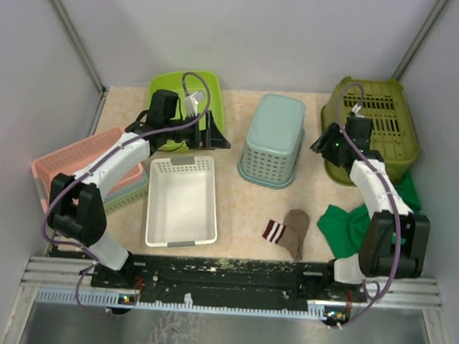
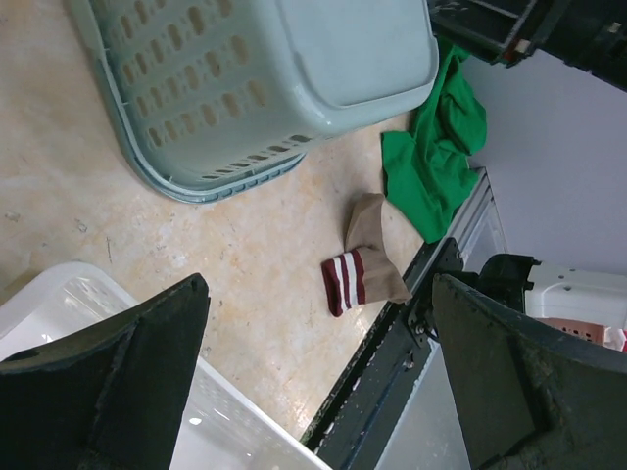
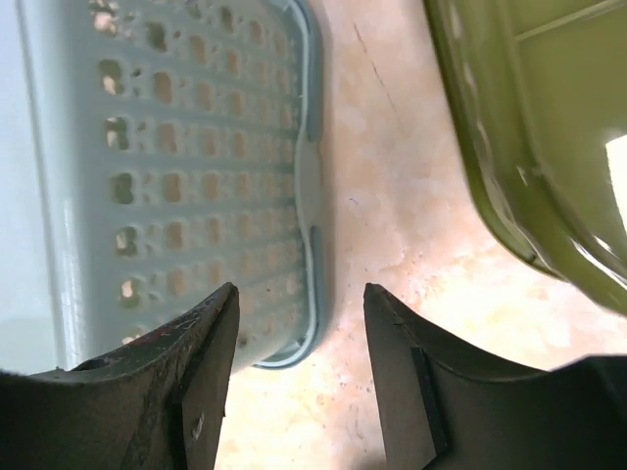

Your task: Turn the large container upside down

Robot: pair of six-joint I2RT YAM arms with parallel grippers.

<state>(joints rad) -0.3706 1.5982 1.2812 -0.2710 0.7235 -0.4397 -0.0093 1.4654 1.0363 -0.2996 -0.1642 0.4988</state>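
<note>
The large container, a pale blue slotted basket (image 1: 272,139), stands mid-table with its solid base up and its rim on the table. It fills the top of the left wrist view (image 2: 294,59) and the left of the right wrist view (image 3: 196,147). My right gripper (image 1: 325,143) hovers just right of it, open. In its wrist view the right gripper (image 3: 301,294) holds nothing, and the basket's rim lies below the gap. My left gripper (image 1: 216,137) is wide open to the basket's left, above the table (image 2: 318,284), holding nothing.
A white tray (image 1: 182,200) lies front left, a lime basket (image 1: 211,93) behind the left arm, pink baskets (image 1: 59,161) at the left wall. An olive basket (image 1: 380,127) stands back right. A striped sock (image 1: 288,226) and green cloth (image 1: 343,226) lie front right.
</note>
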